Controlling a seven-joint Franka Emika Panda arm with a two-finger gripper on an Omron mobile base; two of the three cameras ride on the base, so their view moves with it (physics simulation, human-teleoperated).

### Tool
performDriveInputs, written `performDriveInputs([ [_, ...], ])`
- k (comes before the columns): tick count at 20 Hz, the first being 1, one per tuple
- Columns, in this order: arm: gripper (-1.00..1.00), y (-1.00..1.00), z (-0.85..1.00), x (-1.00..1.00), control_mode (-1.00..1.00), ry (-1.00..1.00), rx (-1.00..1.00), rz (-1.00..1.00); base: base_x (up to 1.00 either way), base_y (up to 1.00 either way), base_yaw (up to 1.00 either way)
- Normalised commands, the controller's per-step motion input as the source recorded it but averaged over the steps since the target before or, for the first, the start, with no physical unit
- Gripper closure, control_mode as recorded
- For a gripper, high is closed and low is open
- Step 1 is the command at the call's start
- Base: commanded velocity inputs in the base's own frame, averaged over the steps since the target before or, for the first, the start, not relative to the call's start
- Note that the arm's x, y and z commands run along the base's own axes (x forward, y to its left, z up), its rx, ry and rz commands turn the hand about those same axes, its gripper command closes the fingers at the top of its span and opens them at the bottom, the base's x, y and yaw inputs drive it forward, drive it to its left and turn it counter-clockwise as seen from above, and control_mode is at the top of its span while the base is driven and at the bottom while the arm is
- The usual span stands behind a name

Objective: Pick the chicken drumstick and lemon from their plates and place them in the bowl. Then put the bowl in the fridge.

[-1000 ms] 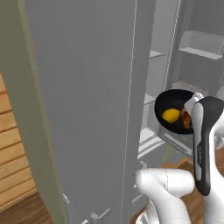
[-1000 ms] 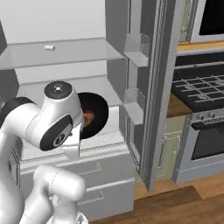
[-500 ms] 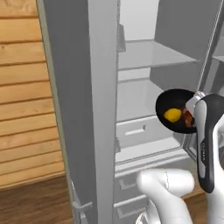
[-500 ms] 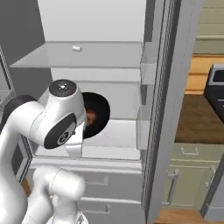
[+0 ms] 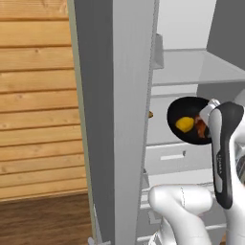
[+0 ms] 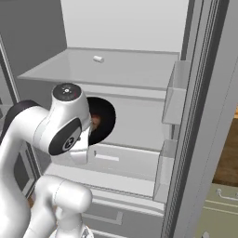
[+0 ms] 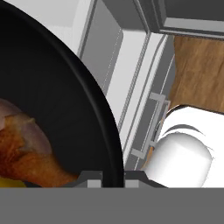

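The glossy black round bowl [image 5: 187,119] hangs in the air before the open grey fridge [image 6: 139,69]. Inside it lie the small yellow lemon [image 5: 184,124] and the reddish-brown chicken drumstick [image 7: 26,153], side by side.

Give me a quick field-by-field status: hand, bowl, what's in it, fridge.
hand: shut on the bowl's rim
bowl: black, held up in front of the open fridge, not yet on a shelf
contents: lemon and chicken drumstick, side by side inside the bowl
fridge: door open, pale shelf above bowl height, white drawers below
plates: none in view
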Motion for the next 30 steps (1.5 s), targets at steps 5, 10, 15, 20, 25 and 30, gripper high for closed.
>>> performDriveInputs([
  [5,1.00,-0.02,-0.02,0.09,-1.00,0.00,0.00,0.03,0.39,0.00,0.08],
  [10,1.00,-0.08,-0.37,0.95,-1.00,0.00,0.00,0.14,0.00,0.00,0.00],
  [15,1.00,-0.17,-0.43,0.89,-1.00,-0.05,0.01,0.11,0.00,0.00,0.00],
  [20,1.00,-0.13,-0.31,0.89,-1.00,0.00,0.01,0.07,0.00,0.00,0.00],
  [25,1.00,-0.42,-0.41,0.65,-1.00,0.00,0.04,0.06,0.00,0.00,0.00],
  [30,1.00,-0.42,-0.43,0.61,-1.00,0.02,0.03,0.03,0.00,0.00,0.00],
])
